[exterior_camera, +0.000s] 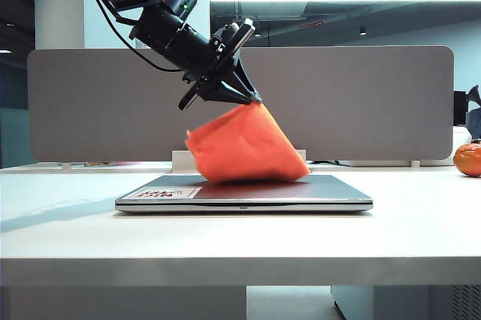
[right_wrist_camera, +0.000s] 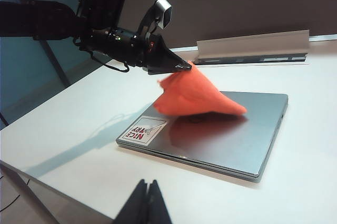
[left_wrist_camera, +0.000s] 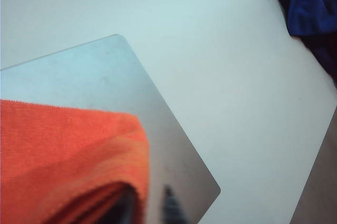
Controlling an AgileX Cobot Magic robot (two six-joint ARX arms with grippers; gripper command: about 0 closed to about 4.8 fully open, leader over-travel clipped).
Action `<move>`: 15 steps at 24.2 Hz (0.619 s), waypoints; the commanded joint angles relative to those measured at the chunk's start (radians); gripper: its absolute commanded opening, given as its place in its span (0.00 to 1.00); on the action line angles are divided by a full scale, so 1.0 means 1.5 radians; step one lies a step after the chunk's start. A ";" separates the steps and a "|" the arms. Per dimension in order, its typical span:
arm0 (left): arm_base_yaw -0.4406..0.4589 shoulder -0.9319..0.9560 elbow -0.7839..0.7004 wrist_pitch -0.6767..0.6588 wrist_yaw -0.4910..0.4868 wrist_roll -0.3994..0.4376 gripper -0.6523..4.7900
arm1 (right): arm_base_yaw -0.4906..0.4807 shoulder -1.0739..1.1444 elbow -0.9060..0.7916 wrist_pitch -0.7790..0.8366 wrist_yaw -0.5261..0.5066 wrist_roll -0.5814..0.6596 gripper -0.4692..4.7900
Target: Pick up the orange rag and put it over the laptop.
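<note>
The left gripper hangs above the closed laptop, its jaws pinching the top corner of the orange rag, whose lower edge rests on the lid. The right gripper waits at the near edge of the white surface, jaws closed and empty.

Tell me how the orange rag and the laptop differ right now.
The orange rag is soft, bright and bunched into a cone; the laptop is flat, rigid, silver-grey and closed. The rag is much narrower. Its top hangs from the left gripper; the laptop lies free. Both rest above the table.
</note>
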 commanded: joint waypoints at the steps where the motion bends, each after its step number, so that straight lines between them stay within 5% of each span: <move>1: -0.003 -0.004 0.002 -0.011 0.002 0.005 0.52 | 0.000 -0.001 0.003 0.007 -0.001 0.003 0.08; 6: -0.003 -0.004 0.002 -0.038 0.010 0.002 0.57 | 0.000 -0.001 0.003 0.006 -0.001 0.003 0.08; 9: -0.003 -0.005 0.002 -0.046 0.117 -0.015 0.57 | 0.000 0.000 0.003 0.004 -0.001 0.003 0.08; 15: -0.003 -0.005 0.002 -0.048 0.225 -0.076 0.57 | 0.000 -0.001 0.003 0.004 -0.001 0.003 0.08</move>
